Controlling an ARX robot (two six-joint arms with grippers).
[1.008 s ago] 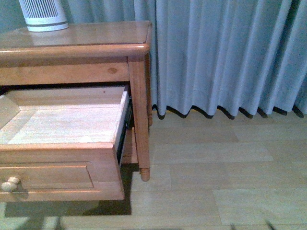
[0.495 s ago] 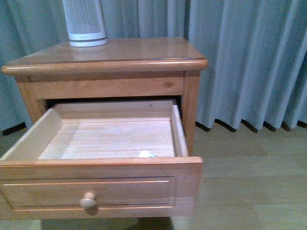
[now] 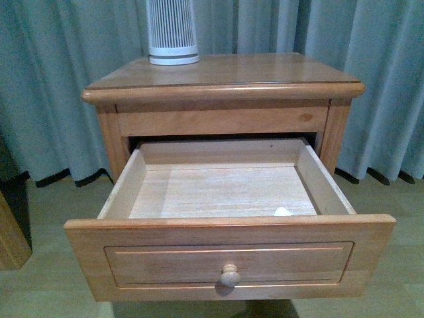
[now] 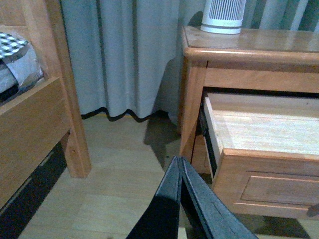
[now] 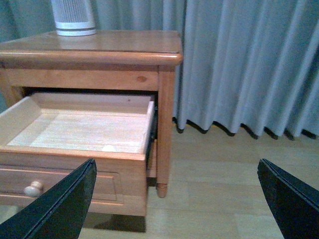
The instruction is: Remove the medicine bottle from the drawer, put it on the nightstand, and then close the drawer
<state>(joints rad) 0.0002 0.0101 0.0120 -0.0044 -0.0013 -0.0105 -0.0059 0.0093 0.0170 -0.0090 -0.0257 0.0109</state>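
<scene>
The nightstand (image 3: 225,71) stands centred in the front view, its drawer (image 3: 228,255) pulled wide open with the round knob (image 3: 230,275) facing me. Only the white top of the medicine bottle (image 3: 283,212) peeks over the drawer front, in the near right corner of the pale inside; the right wrist view also shows the bottle (image 5: 108,148). My left gripper (image 4: 179,160) is shut with nothing in it, low over the floor to the left of the drawer (image 4: 264,149). My right gripper (image 5: 176,163) hangs open and empty, short of the drawer (image 5: 75,149). Neither arm appears in the front view.
A white ribbed tower appliance (image 3: 171,33) stands at the back left of the nightstand top. Grey curtains (image 3: 59,99) hang behind. A wooden bed frame (image 4: 35,124) sits left of the nightstand, with pale floorboards (image 5: 224,189) to the right.
The front view has swung left: the nightstand has slid from the frame's left edge to its centre. The bottle's white top, seen earlier, still shows.
</scene>
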